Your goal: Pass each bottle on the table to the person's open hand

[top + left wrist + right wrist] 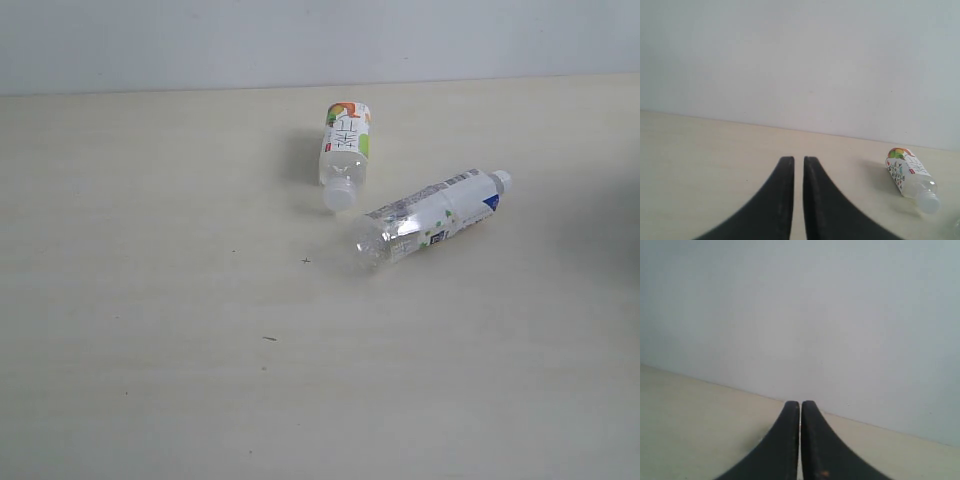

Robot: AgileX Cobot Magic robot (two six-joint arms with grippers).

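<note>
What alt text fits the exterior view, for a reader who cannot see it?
A clear bottle with a green-orange label and a clear bottle with a white-blue label lie on their sides, close together, on a pale beige table. The first points its white cap toward the camera; the second lies slantwise, cap to the right.
</note>
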